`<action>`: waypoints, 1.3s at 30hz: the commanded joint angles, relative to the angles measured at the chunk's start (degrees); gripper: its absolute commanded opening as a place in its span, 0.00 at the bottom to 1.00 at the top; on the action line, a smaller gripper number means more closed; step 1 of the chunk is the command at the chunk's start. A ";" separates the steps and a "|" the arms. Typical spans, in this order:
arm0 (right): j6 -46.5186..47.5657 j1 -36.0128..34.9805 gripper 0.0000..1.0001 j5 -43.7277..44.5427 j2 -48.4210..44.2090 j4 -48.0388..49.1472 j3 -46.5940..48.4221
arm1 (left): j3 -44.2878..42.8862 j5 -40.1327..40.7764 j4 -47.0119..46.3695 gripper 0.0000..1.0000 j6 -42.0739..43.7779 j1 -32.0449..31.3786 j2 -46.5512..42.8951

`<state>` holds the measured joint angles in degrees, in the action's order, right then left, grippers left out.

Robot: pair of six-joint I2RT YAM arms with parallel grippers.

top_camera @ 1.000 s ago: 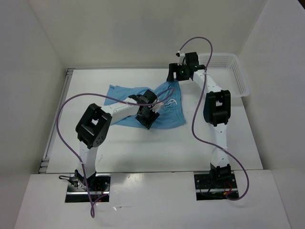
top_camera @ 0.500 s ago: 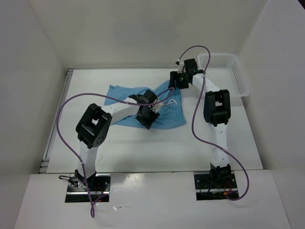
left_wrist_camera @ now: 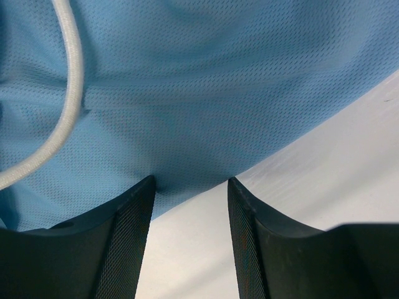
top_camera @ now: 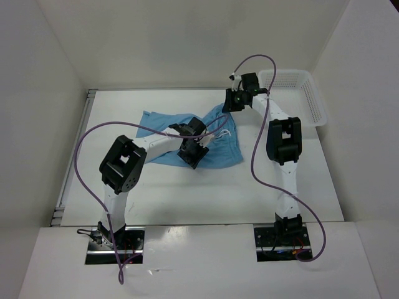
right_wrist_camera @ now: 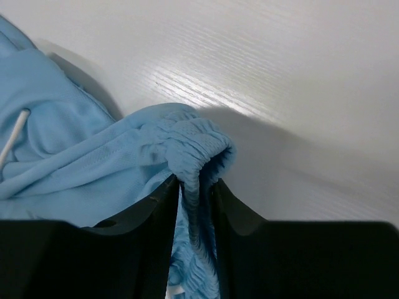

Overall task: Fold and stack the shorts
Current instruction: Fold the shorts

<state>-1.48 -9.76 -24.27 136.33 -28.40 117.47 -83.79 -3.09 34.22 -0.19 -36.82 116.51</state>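
Shorts [top_camera: 219, 152] are lying crumpled on the table [top_camera: 187, 193], off to the left of the white mesh basket [top_camera: 319, 106] and not touching it. Light blue, mostly flat, with one leg trailing away from the basket.

Closest to my bases is my left gripper [top_camera: 193, 154], the one further from the basket. On the left wrist cam the shorts [left_wrist_camera: 218, 93] fill most of the view and their hem runs right across the gap at my left gripper [left_wrist_camera: 190, 187]. Fingers are spread there, with cloth and bare table showing between the tips, so nothing is pinched on that side. The white drawstring [left_wrist_camera: 70, 93] curls over the fabric just past the left finger.

Further out, on the edge of the shorts nearest the basket, is my right gripper [top_camera: 230, 103]. On the right wrist cam the fingers of that gripper [right_wrist_camera: 194, 187] are squeezed in tight on the gathered elastic waistband [right_wrist_camera: 196, 142], which bunches up out of the gap in a little hump. The rest of the shorts [right_wrist_camera: 68, 168] drapes away to the left.

The basket sits at the far right corner of the table, beyond that arm.
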 commanded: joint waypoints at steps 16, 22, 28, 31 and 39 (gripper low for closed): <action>21.48 -1.48 0.00 -0.95 -18.09 -1.21 -9.79 | -3.83 -7.35 9.88 0.58 0.19 4.91 -7.16; 38.29 -7.19 0.00 2.38 -29.53 -0.96 -25.51 | -0.96 -11.77 14.21 0.59 0.19 13.34 -12.70; 38.21 -9.48 0.00 3.44 -34.38 1.68 -33.88 | 8.02 4.90 6.58 0.59 0.19 20.29 -16.40; 37.25 -10.01 0.00 3.44 -35.52 2.48 -34.41 | 8.55 6.96 4.63 0.59 0.19 22.66 -14.21; 37.25 -10.63 0.00 3.97 -36.66 2.48 -35.47 | 12.77 12.23 -0.29 0.58 0.19 24.51 -11.57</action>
<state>35.03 -20.01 -20.47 103.39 -28.21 82.87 -72.40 5.02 37.43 -0.21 -12.84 103.57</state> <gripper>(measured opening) 0.029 0.584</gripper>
